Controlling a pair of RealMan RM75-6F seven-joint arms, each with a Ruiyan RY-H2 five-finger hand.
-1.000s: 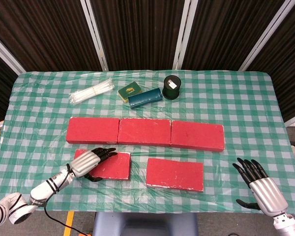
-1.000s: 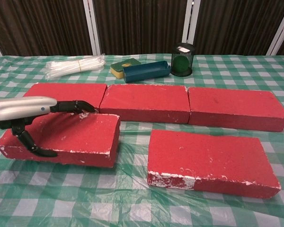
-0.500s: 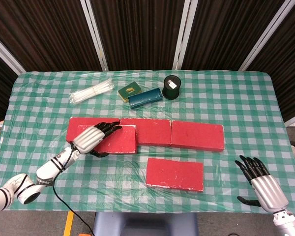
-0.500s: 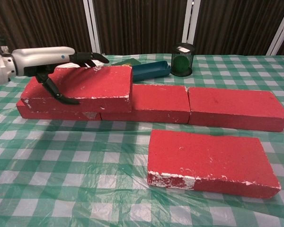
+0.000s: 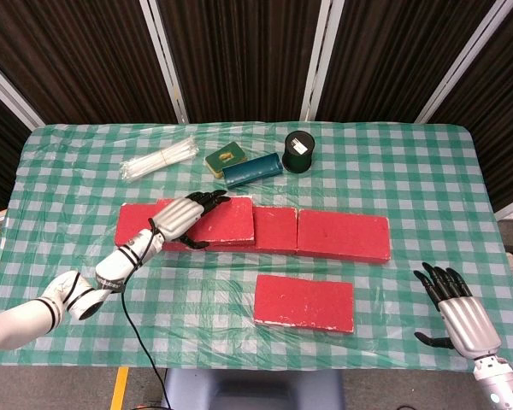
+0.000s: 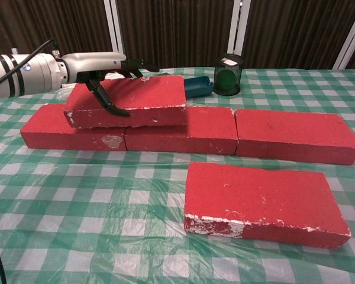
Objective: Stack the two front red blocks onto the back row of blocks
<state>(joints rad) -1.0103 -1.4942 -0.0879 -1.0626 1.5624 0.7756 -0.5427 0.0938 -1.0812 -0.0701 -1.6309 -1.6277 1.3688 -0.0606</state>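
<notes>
My left hand (image 5: 181, 218) (image 6: 103, 68) grips a red block (image 5: 227, 224) (image 6: 136, 99), fingers over its top and thumb on its near side. That block sits above the seam between the back row's left block (image 5: 135, 225) (image 6: 65, 131) and middle block (image 5: 275, 230) (image 6: 189, 130); whether it rests on them I cannot tell. The back row's right block (image 5: 343, 236) (image 6: 296, 135) is bare. The other front red block (image 5: 304, 302) (image 6: 263, 201) lies flat near the table's front. My right hand (image 5: 457, 312) hangs open at the front right, holding nothing.
Behind the back row lie a bundle of white sticks (image 5: 160, 160) (image 6: 93, 81), a yellow-green sponge (image 5: 226, 157) (image 6: 155, 82), a blue tray (image 5: 251, 169) (image 6: 197, 86) and a dark round can (image 5: 298, 151) (image 6: 228, 74). A green checked cloth (image 5: 410, 171) covers the table.
My left hand has lifted the front-left block off the table and carried it back and rightward, onto the back row's left half. My right hand has drawn slightly toward the table's back.
</notes>
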